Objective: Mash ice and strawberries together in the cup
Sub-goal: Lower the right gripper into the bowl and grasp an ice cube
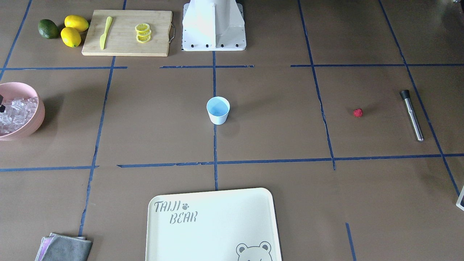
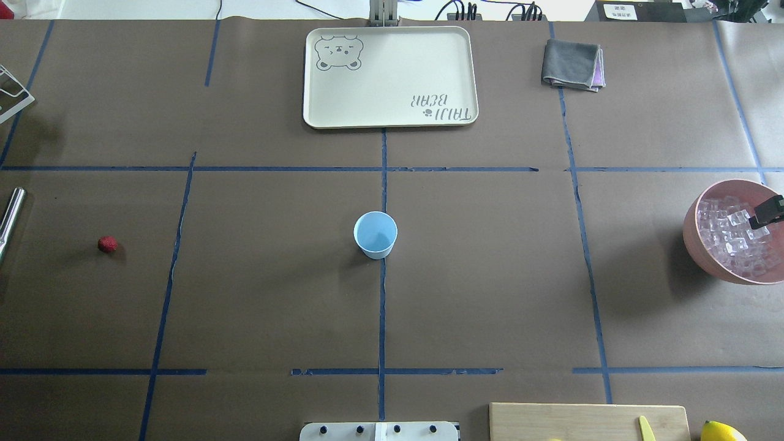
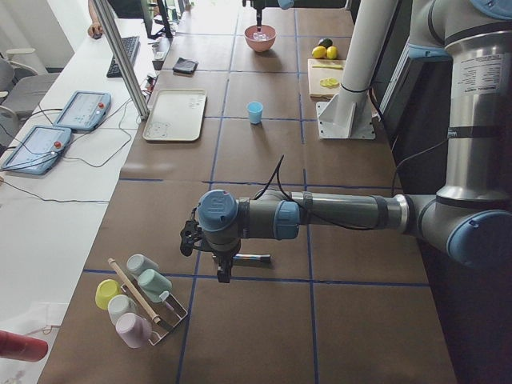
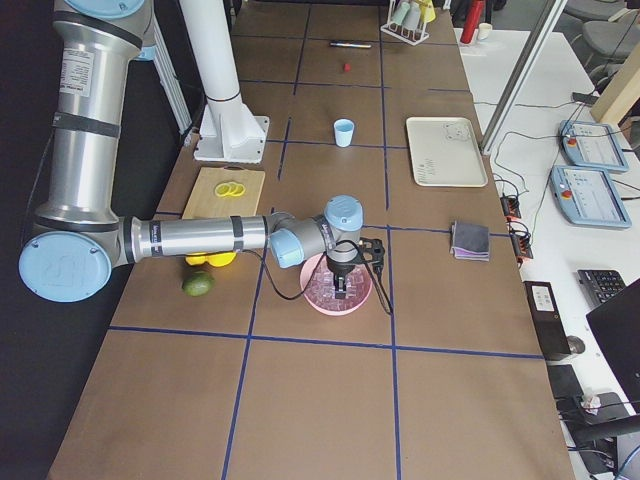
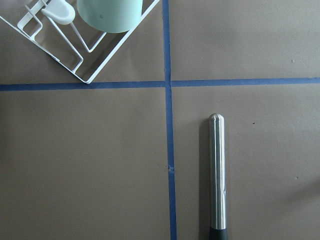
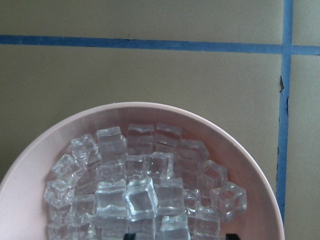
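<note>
While the cup [image 2: 375, 234] stands upright on the bench [image 2: 490, 294], both arms hang far out to either side of it.
The right end effector [image 4: 343, 288], jaws spread and gripping nothing, hovers over the ice [image 6: 145, 190] in the pink bowl [image 2: 698, 245], well right of the cup. The strawberry [image 2: 108, 244] lies well left of the cup. Beyond it the left end effector [image 3: 222, 268] hangs above a steel muddler [image 5: 217, 175], its opening impossible to tell.

Bright, even light in all views; white metal robot base [image 1: 214, 25] blown out w/ glare. Small light-blue tapered cup [image 2: 375, 234] and big pink bowl [image 2: 691, 239] throw soft, faint shadows. Polished steel rod w/ black end [image 5: 217, 175] shows long highlight streaks. Clear glassy ice cubes [image 6: 141, 197] sharp, no blur
</note>
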Controlling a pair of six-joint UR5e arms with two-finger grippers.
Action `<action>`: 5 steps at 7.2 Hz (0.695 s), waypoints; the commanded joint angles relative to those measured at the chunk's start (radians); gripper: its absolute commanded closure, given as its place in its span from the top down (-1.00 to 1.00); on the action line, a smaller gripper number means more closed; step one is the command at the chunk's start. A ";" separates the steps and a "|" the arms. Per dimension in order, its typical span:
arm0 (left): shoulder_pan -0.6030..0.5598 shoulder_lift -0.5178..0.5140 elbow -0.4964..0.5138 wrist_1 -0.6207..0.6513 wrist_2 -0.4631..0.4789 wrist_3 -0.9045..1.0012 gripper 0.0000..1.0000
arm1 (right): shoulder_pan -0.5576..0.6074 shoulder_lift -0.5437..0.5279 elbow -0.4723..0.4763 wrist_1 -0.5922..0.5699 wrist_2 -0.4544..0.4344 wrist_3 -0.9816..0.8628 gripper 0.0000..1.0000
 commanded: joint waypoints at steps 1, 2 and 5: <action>-0.001 0.000 -0.002 0.000 -0.004 0.000 1.00 | -0.013 0.000 -0.010 -0.001 0.000 0.000 0.33; -0.001 0.000 -0.002 0.000 -0.004 0.000 1.00 | -0.019 0.000 -0.016 -0.001 0.000 -0.002 0.33; -0.001 -0.001 -0.007 0.001 -0.004 0.000 1.00 | -0.029 0.003 -0.034 0.001 -0.002 -0.003 0.31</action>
